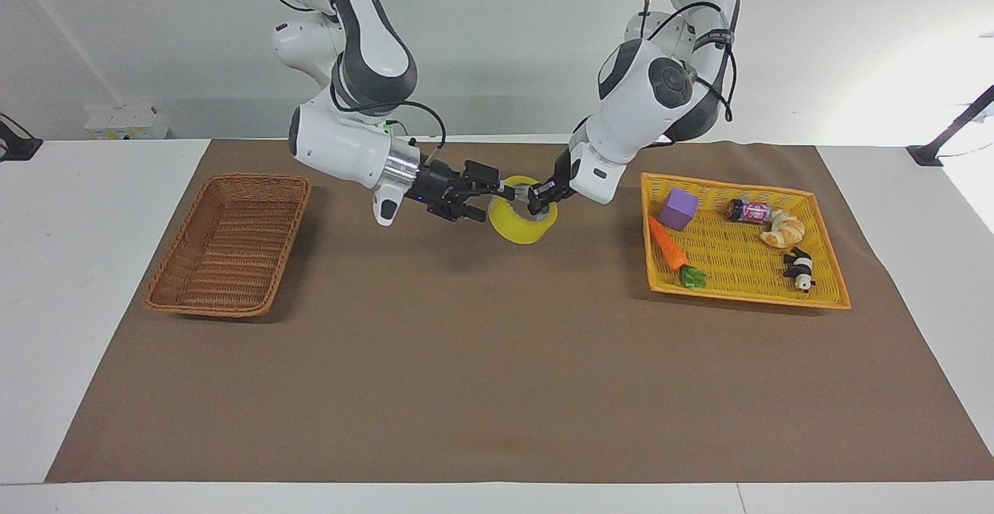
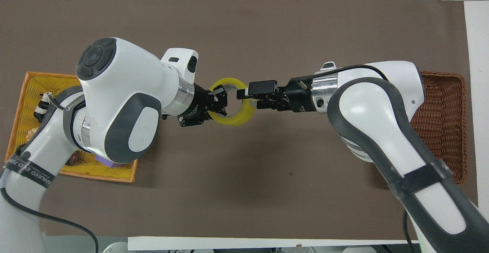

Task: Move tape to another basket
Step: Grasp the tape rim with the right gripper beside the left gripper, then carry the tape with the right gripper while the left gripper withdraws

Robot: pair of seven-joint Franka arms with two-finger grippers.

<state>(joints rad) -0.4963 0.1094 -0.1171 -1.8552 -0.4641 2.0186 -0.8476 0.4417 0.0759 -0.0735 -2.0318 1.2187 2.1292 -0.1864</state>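
Over the middle of the brown mat (image 1: pixel 497 359), you have the tape (image 1: pixel 522 223) held clear of the surface, with both grippers at it. From the facing view you can confirm height: the roll hangs in the air and casts a shadow on the mat below, which the overhead view does not let you judge. That view in turn gives you the ring's open centre and how each gripper stands at its rim, while the arms hide much of both containers there. You will find the left gripper (image 1: pixel 541 202) clamped on the wall of the roll at the edge toward the left arm's end of the table — one finger inside the ring, one outside. The right gripper (image 2: pixel 244 94) has its fingers spread wide apart and set about the rim on the roll's other edge, the upper finger reaching over the ring; you cannot tell from either view whether those fingers touch the tape. The roll thus sits between the two grippers, tilted, its opening turned partly upward. The basket (image 1: pixel 229 244) lies on the mat at the right arm's end, well apart from the roll. At the left arm's end, the yellow tray (image 1: pixel 823 296) carries a purple cube (image 1: pixel 678 208), a toy carrot (image 1: pixel 669 248), a small can (image 1: pixel 747 210), a croissant (image 1: pixel 783 230) and a toy panda (image 1: pixel 799 269).
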